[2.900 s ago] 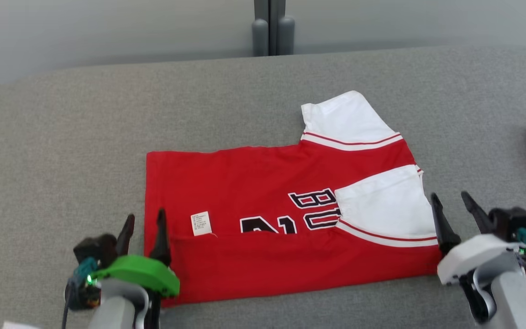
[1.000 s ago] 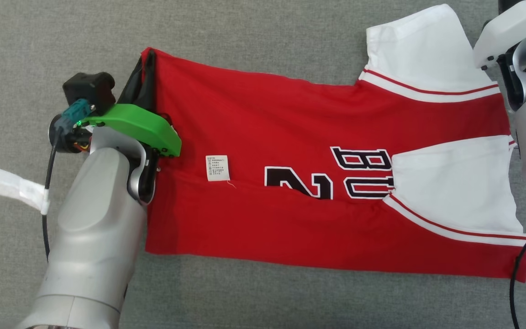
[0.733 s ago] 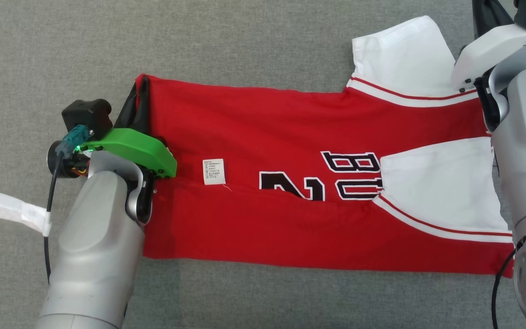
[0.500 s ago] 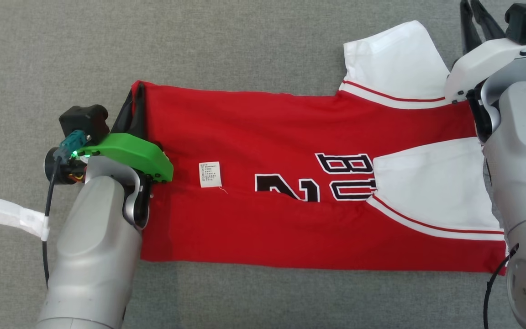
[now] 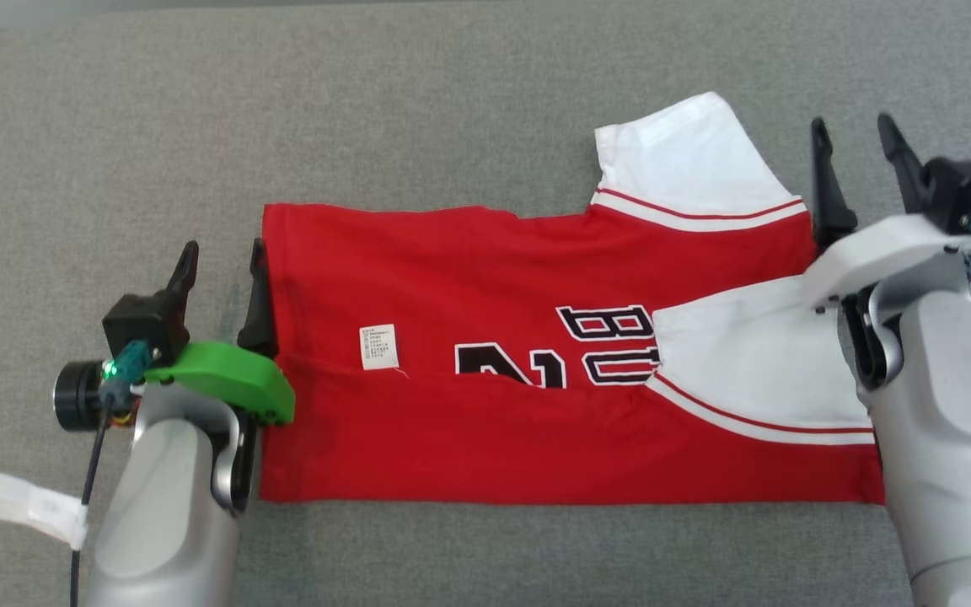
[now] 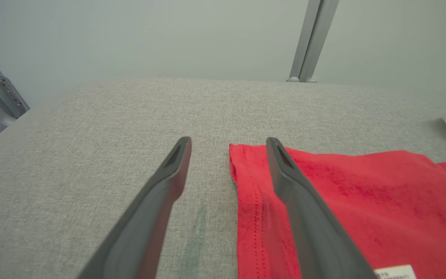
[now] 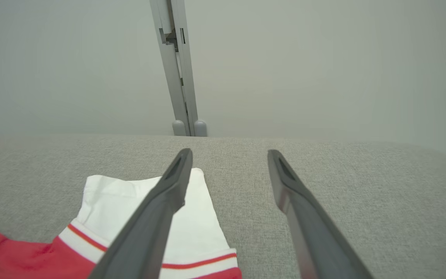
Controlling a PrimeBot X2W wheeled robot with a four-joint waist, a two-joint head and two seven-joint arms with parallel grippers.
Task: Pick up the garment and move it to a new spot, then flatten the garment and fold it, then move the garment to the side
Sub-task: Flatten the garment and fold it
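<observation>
On the counter, the garment looks light and limp (pinch its edge corners); left gripper and right gripper fingers spread, empty.

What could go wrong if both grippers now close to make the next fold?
The left gripper straddles the hem edge of the jersey, so it may pinch only one layer and drag the fold askew. The right gripper stands open beside the white sleeve, mostly off the fabric; it may close on nothing.
</observation>
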